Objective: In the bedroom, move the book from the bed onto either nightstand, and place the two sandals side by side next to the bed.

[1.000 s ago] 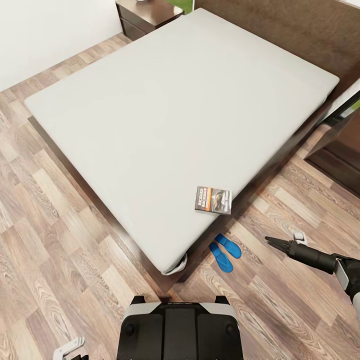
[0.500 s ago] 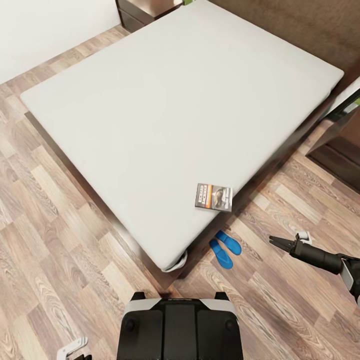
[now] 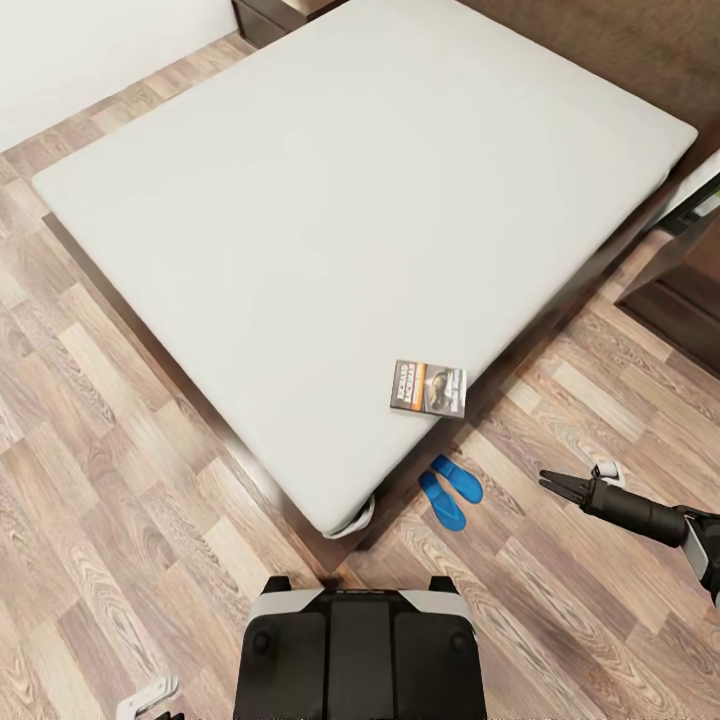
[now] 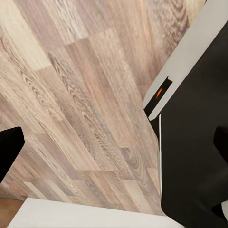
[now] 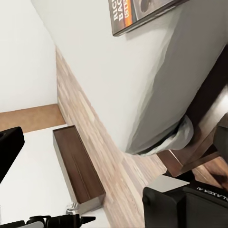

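Observation:
The book (image 3: 428, 388), dark with an orange band, lies flat near the corner of the bed's grey mattress (image 3: 330, 200); its edge also shows in the right wrist view (image 5: 142, 12). Two blue sandals (image 3: 450, 490) lie side by side on the floor just below that edge of the bed. My right gripper (image 3: 548, 480) hovers low over the floor to the right of the sandals, pointing toward them; in its wrist view its fingers stand wide apart, open (image 5: 114, 137) and empty. The left gripper (image 4: 114, 142) hangs open beside my base (image 4: 199, 156). A corner of one nightstand (image 3: 268, 12) shows past the bed.
Wood-plank floor (image 3: 120, 480) surrounds the bed. A dark cabinet (image 3: 680, 290) stands at the right. My base (image 3: 360, 650) sits close to the bed's near corner. A long low dark bench (image 5: 78, 166) lies against the white wall.
The head view has shifted a little, so the bed sits higher in the picture. Book and sandals lie where they were. The right gripper has drifted slightly right.

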{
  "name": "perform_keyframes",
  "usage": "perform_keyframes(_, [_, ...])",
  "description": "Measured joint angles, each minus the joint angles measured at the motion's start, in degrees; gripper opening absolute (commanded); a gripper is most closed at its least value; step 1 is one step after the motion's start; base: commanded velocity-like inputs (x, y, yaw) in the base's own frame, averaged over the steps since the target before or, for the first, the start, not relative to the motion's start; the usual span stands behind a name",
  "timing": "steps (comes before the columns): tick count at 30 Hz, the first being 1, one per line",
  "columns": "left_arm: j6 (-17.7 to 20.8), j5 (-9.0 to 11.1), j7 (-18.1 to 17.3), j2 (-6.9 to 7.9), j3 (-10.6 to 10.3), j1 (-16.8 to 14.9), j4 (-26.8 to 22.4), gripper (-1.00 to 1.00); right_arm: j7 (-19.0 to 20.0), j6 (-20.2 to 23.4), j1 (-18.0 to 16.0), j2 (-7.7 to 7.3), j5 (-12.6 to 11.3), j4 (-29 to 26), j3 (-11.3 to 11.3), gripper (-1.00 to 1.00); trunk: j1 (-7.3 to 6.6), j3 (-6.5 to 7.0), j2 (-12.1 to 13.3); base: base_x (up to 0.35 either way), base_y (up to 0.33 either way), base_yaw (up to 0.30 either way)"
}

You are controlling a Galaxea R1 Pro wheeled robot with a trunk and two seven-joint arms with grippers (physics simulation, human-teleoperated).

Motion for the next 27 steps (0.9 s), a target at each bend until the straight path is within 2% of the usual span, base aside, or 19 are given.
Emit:
perform_keyframes(13, [0.01, 0.03, 0.56, -0.14, -0.04, -0.01, -0.03, 1.0, 0.05, 1.68, 0.01, -0.07, 0.0, -0.22, -0.34, 1.0, 0.0, -0.99, 0.0, 0.0, 0.0, 0.0])
perform_keyframes(27, [0.71, 0.21, 0.58, 0.09, -0.07, -0.15, -0.19, 1.0, 0.12, 5.75, 0.0, -1.56, -0.33, -0.27, -0.67, 1.0, 0.0, -1.65, 0.0, 0.0, 0.0, 0.011])
